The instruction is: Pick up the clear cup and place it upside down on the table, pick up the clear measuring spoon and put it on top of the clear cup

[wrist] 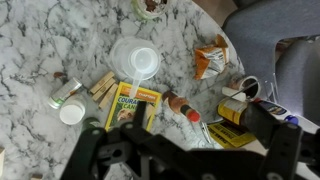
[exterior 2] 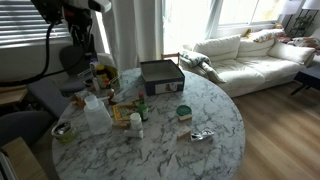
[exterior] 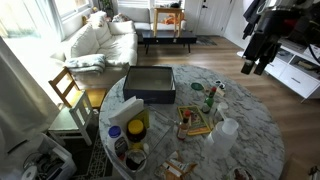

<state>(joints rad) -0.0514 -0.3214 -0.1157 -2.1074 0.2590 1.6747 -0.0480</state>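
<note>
The clear cup (wrist: pixel 137 62) stands upside down on the marbled round table (wrist: pixel 60 40), seen from above in the wrist view. It also shows in both exterior views (exterior: pixel 227 130) (exterior 2: pixel 96 114). A clear whitish handle-like piece (wrist: pixel 130 88), possibly the measuring spoon, lies from the cup's edge toward a yellow booklet. My gripper (wrist: pixel 185 150) hangs high above the table, clear of everything, and looks open and empty. In an exterior view it is up beyond the table's edge (exterior: pixel 255 62).
A black box (exterior: pixel 150 85) sits at the table's far side. Around the cup are a yellow booklet (wrist: pixel 135 105), a red-capped brown bottle (wrist: pixel 180 108), an orange packet (wrist: pixel 212 55), a green bottle (exterior: pixel 211 98) and a yellow-topped jar (exterior: pixel 135 128). A grey chair (wrist: pixel 285 40) stands beside the table.
</note>
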